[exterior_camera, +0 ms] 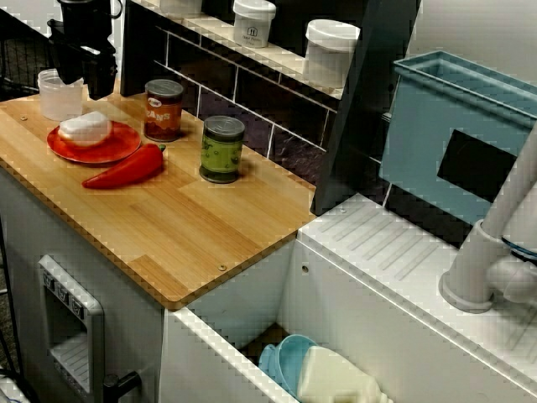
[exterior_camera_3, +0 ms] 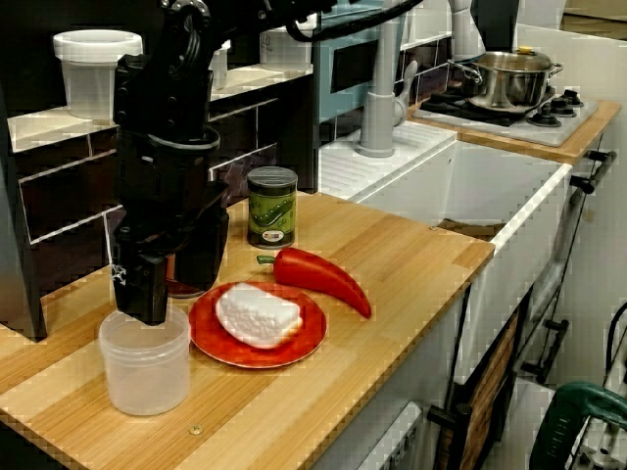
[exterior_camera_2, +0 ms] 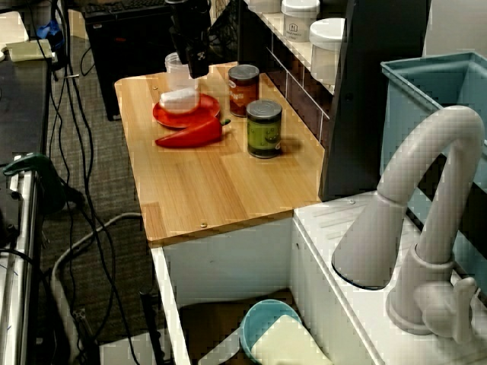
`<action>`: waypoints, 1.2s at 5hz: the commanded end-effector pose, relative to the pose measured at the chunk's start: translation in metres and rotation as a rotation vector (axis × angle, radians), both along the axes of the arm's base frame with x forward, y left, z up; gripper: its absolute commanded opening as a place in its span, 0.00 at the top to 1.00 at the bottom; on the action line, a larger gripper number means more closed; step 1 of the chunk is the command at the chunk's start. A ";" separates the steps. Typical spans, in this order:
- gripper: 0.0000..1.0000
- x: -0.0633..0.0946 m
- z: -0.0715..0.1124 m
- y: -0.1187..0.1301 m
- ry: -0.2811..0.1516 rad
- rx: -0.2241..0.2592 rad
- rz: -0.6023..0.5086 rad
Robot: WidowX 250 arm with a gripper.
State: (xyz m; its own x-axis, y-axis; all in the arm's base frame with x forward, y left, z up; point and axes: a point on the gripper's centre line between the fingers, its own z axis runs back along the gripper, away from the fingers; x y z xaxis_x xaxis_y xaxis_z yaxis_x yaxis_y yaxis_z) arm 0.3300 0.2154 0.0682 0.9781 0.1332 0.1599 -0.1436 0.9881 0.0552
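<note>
My black gripper (exterior_camera_3: 174, 294) hangs open just above the back left corner of the wooden counter (exterior_camera: 193, 227). One finger (exterior_camera_3: 142, 289) is just inside the rim of a translucent plastic cup (exterior_camera_3: 145, 360). The other stands in front of a red-labelled can (exterior_camera: 163, 109). Beside the cup lies a red plate (exterior_camera_3: 306, 343) with a white lump (exterior_camera_3: 258, 313) on it. A red pepper (exterior_camera_3: 318, 277) lies next to the plate, and a green-labelled can (exterior_camera_3: 271, 206) stands behind it. The cup's wall is between the fingers. The view from the sink end shows the gripper (exterior_camera_2: 195, 67) above the cup (exterior_camera_2: 176, 72).
A tiled wall with a shelf of white jars (exterior_camera: 331, 52) runs behind the counter. A dark post (exterior_camera: 361, 109) ends it. To the right are a sink holding a blue bowl (exterior_camera: 285, 359), a white faucet (exterior_camera_2: 426, 198), a blue rack (exterior_camera: 453, 134) and a pot (exterior_camera_3: 505, 80) on the stove.
</note>
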 end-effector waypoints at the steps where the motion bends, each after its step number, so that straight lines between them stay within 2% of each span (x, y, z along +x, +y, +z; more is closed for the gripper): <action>1: 0.00 0.005 0.018 0.010 -0.042 0.039 -0.006; 6: 0.00 -0.005 0.027 0.016 -0.037 0.017 -0.014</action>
